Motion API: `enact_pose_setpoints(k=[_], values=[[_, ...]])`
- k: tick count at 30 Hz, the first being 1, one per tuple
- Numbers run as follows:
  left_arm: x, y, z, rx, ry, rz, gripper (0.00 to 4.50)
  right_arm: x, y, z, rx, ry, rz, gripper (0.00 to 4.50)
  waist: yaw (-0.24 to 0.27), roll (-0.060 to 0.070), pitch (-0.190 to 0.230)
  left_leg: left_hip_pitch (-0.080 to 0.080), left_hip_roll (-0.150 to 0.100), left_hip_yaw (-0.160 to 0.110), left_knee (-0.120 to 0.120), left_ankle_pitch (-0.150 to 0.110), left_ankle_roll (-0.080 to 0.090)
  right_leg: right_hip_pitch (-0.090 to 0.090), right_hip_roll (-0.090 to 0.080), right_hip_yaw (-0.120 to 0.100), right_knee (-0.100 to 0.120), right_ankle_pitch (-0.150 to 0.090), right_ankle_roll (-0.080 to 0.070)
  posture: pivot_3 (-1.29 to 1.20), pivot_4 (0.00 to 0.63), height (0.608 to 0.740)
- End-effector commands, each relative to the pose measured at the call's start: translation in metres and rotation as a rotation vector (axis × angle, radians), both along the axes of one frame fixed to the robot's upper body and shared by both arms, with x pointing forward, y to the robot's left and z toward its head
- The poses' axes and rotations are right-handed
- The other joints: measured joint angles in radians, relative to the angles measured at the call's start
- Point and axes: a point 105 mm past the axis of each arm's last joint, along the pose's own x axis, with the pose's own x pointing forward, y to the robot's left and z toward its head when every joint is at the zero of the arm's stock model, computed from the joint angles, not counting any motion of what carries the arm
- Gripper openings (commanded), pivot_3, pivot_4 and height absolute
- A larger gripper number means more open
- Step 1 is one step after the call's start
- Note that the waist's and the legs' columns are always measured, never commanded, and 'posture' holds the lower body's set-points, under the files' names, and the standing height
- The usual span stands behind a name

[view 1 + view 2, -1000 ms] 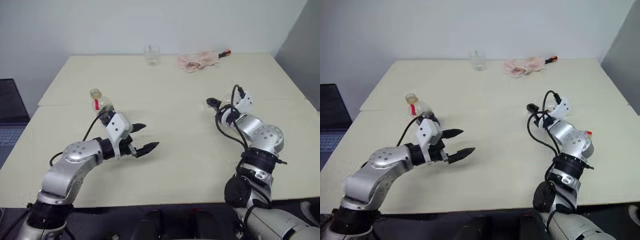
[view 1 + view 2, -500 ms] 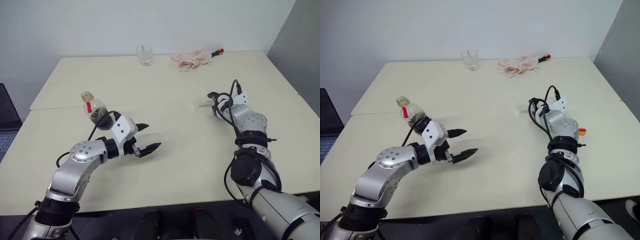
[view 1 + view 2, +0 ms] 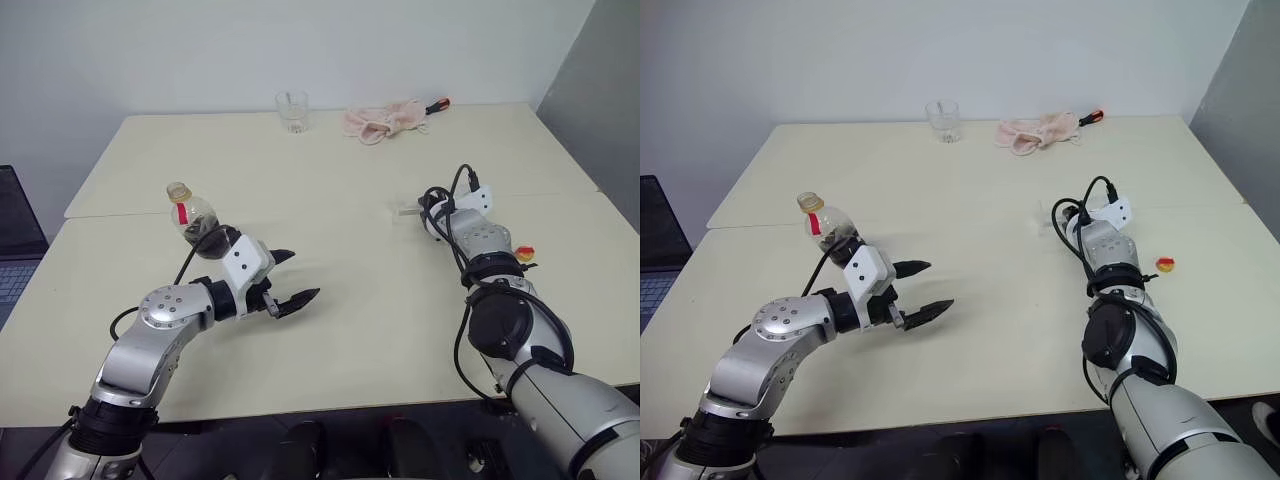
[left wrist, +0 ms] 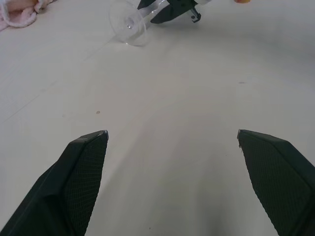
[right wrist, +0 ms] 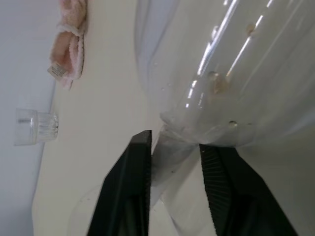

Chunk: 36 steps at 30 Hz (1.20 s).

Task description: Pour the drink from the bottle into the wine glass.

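The bottle [image 3: 195, 215] stands upright on the left half of a pale table [image 3: 340, 300], close behind the left arm. It is small and clear, with dark drink [image 3: 203, 236] low in its body, a red strip on the neck and a pale open mouth on top. A small yellow and red piece [image 3: 1164, 264], perhaps its cap, lies on the table on the right side, beside the right arm.

The wine glass [image 4: 129, 25] lies on its side on the right half of the table, its foot toward the middle of the table and its bowl by the right gripper [image 5: 174, 147]. In the right wrist view the two black fingers [image 5: 135, 162] sit close on either side of the thin clear stem, just below the bowl; they are still closing on it. In the head views the glass is only a faint clear shape [image 3: 408, 210] at the tip of that gripper.

The left gripper [image 3: 290, 280] hovers above bare table, just in front of the bottle and not touching it. Its two black fingers [image 4: 78, 172] are spread wide apart, with nothing between them.

At the far edge of the table stands a short clear tumbler [image 3: 291, 110]. Near it, to the right, lies a crumpled pink cloth [image 3: 380, 120], with a small red and black tool [image 3: 438, 103] at the cloth's far end.
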Motion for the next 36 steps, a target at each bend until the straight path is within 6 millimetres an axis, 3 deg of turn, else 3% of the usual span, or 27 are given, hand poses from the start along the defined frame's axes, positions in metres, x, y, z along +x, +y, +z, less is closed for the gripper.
enact_pose_setpoints(k=[1, 3, 5, 10, 13, 18, 22, 28, 36], values=[[-0.002, 0.006, 0.013, -0.006, -0.060, 0.021, 4.50, -0.002, -0.006, 0.011, -0.136, -0.080, 0.060, 0.58, 0.002, 0.000, 0.000, 0.000, 0.000, 0.000, 0.000, 0.000, 0.000, 0.000, 0.000, 0.000, 0.000, 0.000, 0.000, 0.00, 0.150, 0.740], [-0.004, 0.010, 0.011, 0.002, -0.055, 0.033, 4.50, -0.008, 0.004, 0.020, -0.196, -0.163, 0.135, 0.26, 0.005, 0.000, 0.000, 0.000, 0.000, 0.000, 0.000, 0.000, 0.000, 0.000, 0.000, 0.000, 0.000, 0.000, 0.000, 0.00, 0.150, 0.740], [-0.005, 0.013, 0.009, 0.007, -0.051, 0.039, 4.50, -0.018, 0.017, 0.028, -0.238, -0.241, 0.173, 0.22, 0.005, 0.000, 0.000, 0.000, 0.000, -0.001, 0.000, 0.000, 0.000, -0.001, 0.000, 0.000, 0.000, 0.000, 0.000, 0.00, 0.150, 0.740], [-0.004, 0.016, 0.010, 0.008, -0.051, 0.046, 4.50, -0.039, 0.056, 0.075, -0.363, -0.559, 0.201, 0.22, -0.004, 0.001, 0.000, 0.000, 0.001, 0.000, 0.000, 0.000, 0.000, -0.004, 0.003, 0.003, 0.003, 0.000, 0.000, 0.00, 0.150, 0.740], [-0.003, 0.020, 0.011, 0.022, -0.054, 0.051, 4.50, -0.055, 0.105, 0.087, -0.560, -0.787, 0.296, 0.21, -0.010, 0.001, 0.000, 0.000, 0.001, 0.000, -0.001, 0.000, 0.000, -0.009, 0.004, 0.009, 0.007, 0.000, 0.000, 0.00, 0.150, 0.740], [-0.004, 0.027, 0.014, 0.030, -0.051, 0.058, 4.50, -0.069, 0.165, 0.067, -0.765, -0.960, 0.433, 0.21, -0.027, 0.001, 0.000, 0.002, 0.001, -0.001, -0.003, -0.001, -0.001, -0.010, 0.007, 0.012, 0.007, 0.000, 0.000, 0.00, 0.150, 0.740], [-0.005, 0.037, 0.018, 0.010, -0.051, 0.099, 4.50, -0.070, 0.184, 0.049, -0.910, -1.002, 0.473, 0.21, -0.022, 0.000, 0.000, 0.002, 0.001, -0.003, -0.003, -0.001, -0.002, -0.012, 0.007, 0.011, 0.005, 0.000, 0.000, 0.00, 0.150, 0.740], [-0.013, 0.052, 0.029, -0.088, -0.038, 0.164, 4.50, -0.065, 0.181, 0.016, -0.987, -0.932, 0.497, 0.21, -0.027, 0.001, 0.000, 0.002, 0.001, -0.003, -0.003, -0.002, -0.003, -0.014, 0.008, 0.011, 0.006, 0.000, 0.000, 0.00, 0.150, 0.740], [-0.021, 0.042, 0.038, -0.149, -0.042, 0.148, 4.50, -0.070, 0.175, -0.022, -1.019, -0.860, 0.590, 0.20, -0.026, 0.000, 0.000, 0.009, 0.002, -0.004, -0.004, -0.002, -0.004, -0.005, 0.009, 0.011, 0.003, 0.000, 0.000, 0.00, 0.150, 0.740]])
